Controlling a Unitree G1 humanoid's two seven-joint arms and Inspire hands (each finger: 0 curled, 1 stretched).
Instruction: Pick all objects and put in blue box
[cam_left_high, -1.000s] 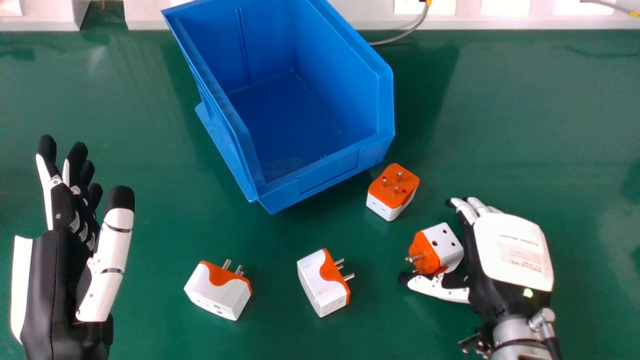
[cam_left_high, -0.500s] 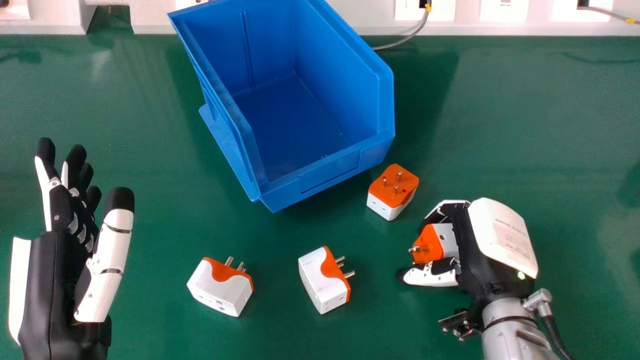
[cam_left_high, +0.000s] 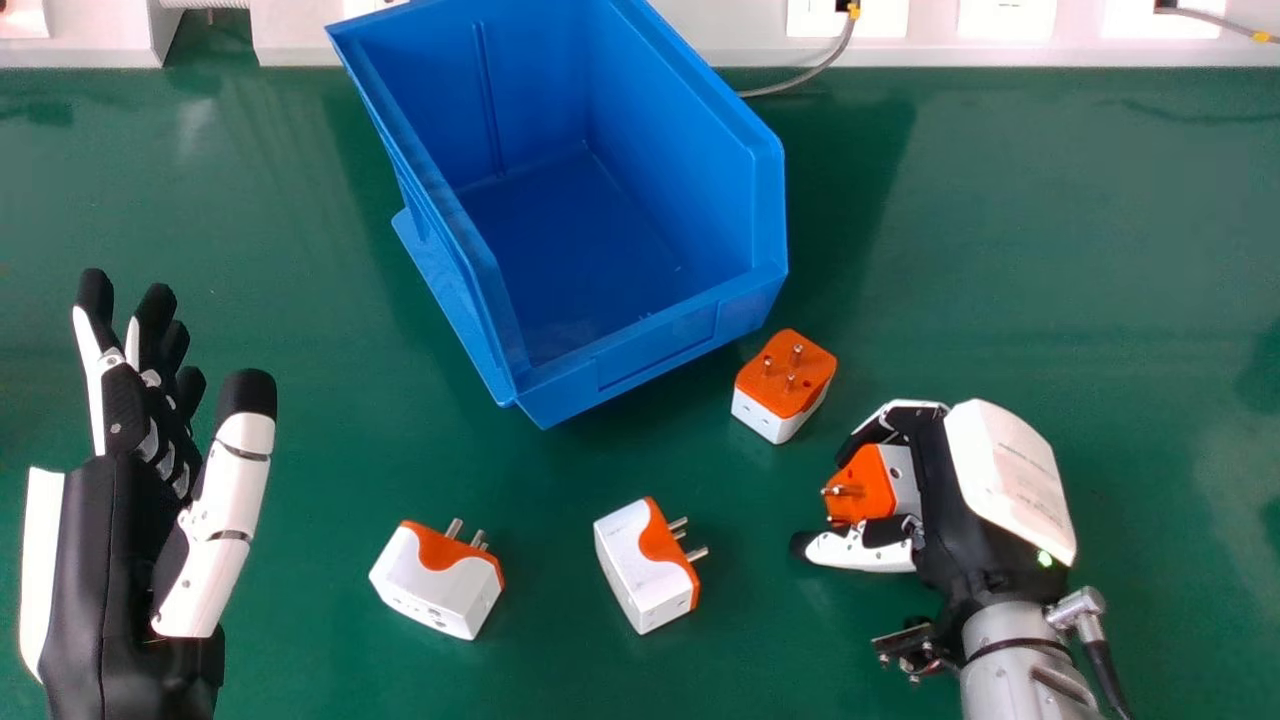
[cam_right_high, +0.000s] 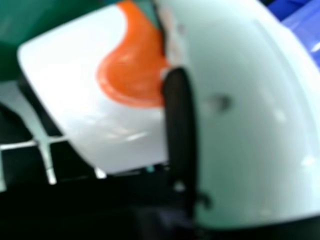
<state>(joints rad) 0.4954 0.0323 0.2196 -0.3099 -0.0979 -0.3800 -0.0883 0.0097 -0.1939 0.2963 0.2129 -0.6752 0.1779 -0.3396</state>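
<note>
The right hand (cam_left_high: 1010, 485) is curled round one adapter (cam_left_high: 864, 487) — a weak pinch could drop it before the blue box (cam_left_high: 655, 350).

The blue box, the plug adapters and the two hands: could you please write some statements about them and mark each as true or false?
1. The blue box contains one adapter. False: no adapter is in it.
2. The right hand has its fingers curled round an adapter. True.
3. The left hand is closed on an adapter. False: it is open and holds nothing.
4. Outside the right hand, three adapters lie on the green table. True.
5. The adapter nearest the box has its pins pointing down. False: they point up.
</note>
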